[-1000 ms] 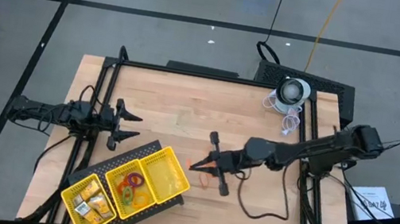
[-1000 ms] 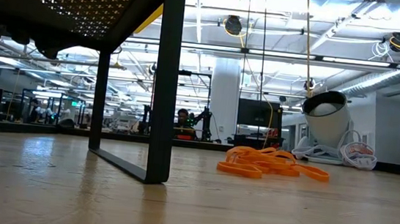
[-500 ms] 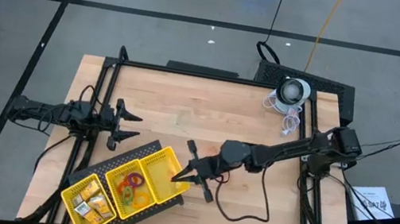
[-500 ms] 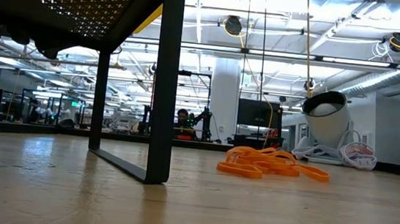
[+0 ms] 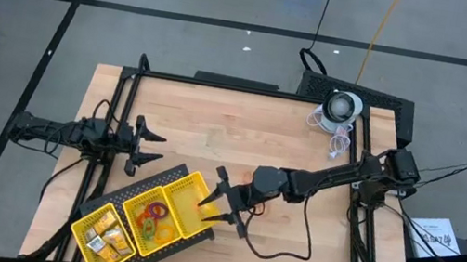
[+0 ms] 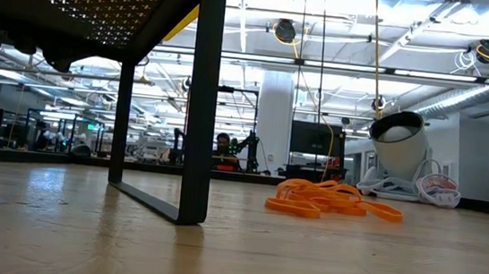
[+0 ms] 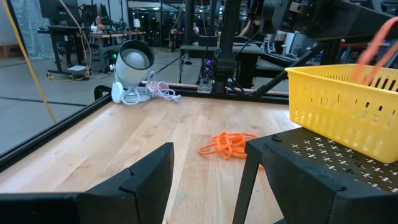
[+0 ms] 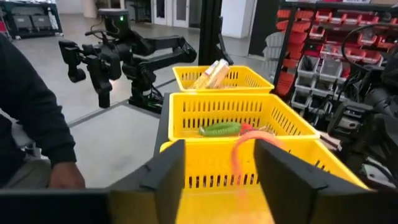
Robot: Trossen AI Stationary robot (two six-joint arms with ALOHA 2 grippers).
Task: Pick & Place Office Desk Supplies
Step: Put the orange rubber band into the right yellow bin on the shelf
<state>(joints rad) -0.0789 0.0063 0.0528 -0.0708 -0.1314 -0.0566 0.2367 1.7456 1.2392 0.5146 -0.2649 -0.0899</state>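
Flanking yellow tray [image 5: 188,195]: right gripper

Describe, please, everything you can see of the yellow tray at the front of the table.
The yellow tray looks like plastic, with slotted walls and three compartments in a row. It sits tilted on a dark perforated stand at the table's front left. One end compartment holds yellow-gold blocky pieces, the middle one red and green rings. The right gripper, open, hovers at the other end compartment, where an orange rubber band hangs.

The right arm reached across the table, its right gripper [image 5: 220,201] spread open, while the left gripper [image 5: 154,148] waited parted at the table's left edge.
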